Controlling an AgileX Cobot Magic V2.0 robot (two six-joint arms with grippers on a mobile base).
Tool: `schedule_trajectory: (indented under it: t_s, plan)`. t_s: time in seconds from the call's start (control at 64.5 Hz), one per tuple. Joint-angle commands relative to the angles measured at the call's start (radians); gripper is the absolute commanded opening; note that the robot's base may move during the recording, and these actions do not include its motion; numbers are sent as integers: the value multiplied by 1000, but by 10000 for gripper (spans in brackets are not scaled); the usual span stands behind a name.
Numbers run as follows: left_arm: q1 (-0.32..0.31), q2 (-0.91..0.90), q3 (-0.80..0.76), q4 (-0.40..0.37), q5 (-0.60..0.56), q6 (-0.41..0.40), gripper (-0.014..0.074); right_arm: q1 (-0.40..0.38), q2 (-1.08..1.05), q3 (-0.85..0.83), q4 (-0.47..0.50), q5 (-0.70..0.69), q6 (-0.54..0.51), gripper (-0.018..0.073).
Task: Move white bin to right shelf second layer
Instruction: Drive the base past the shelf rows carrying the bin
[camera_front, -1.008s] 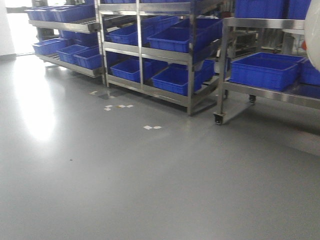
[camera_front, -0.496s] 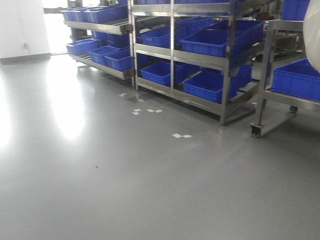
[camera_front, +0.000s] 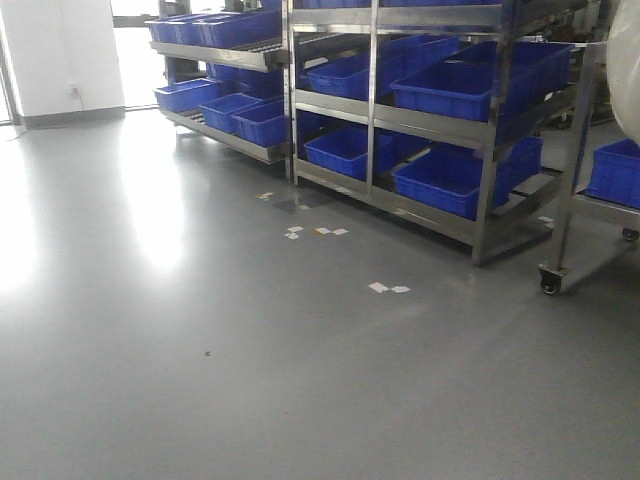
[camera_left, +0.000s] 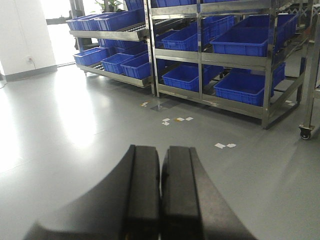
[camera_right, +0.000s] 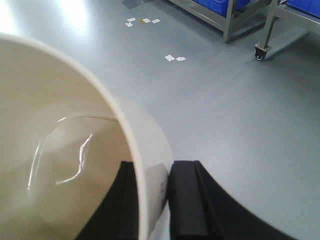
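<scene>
Right wrist-mounted view: right end effector (camera_right: 154, 172) grips white bin (camera_right: 60, 150) wall.

— The bin (camera_right: 75, 150)?
— Glossy cream plastic, smooth inside, with light glinting off it.
— And the racks (camera_front: 373, 150)?
— Bright bare steel. The crates (camera_front: 450, 90) on them are blue plastic, duller.
— The floor (camera_front: 200, 380)?
— Smooth grey, with a soft sheen that mirrors the light. The left gripper (camera_left: 161, 150) is matt black.

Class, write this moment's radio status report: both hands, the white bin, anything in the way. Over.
Left hand shut, empty. Right hand shut on white bin wall. Floor ahead bare but tape marks; rack of blue crates beyond.
</scene>
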Motion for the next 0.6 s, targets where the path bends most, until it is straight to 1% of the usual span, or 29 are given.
schedule_trajectory:
  t_s: [0.0,0.589]
  plan:
    - [-1,-14,37,-2,-85,2,85,-6,7,-31,-16,-100,1,70]
    - [-1,-14,37,-2,-85,2,85,-6,7,-31,-16,-100,1,70]
